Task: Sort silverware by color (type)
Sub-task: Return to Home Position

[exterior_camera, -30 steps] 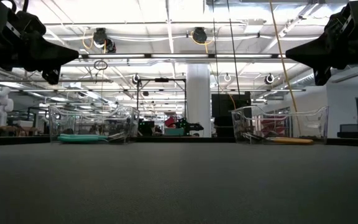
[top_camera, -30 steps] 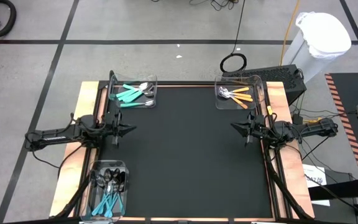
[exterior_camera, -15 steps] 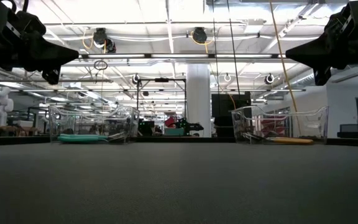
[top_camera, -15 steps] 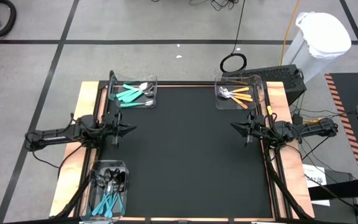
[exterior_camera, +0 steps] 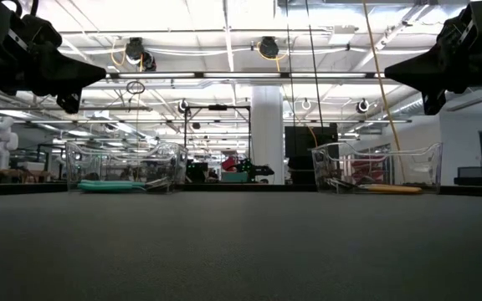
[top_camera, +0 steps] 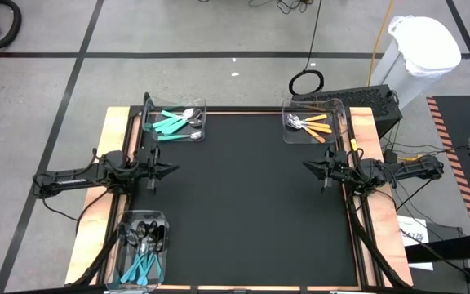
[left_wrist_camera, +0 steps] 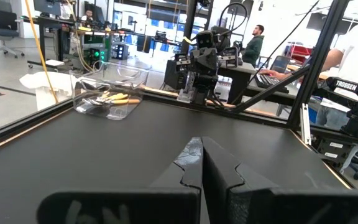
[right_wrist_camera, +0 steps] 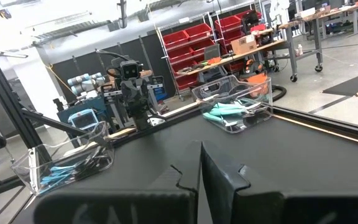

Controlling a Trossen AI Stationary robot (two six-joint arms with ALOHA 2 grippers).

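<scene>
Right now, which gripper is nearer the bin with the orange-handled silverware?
Right. The right gripper hangs close beside that bin; the left gripper waits across the table.
</scene>
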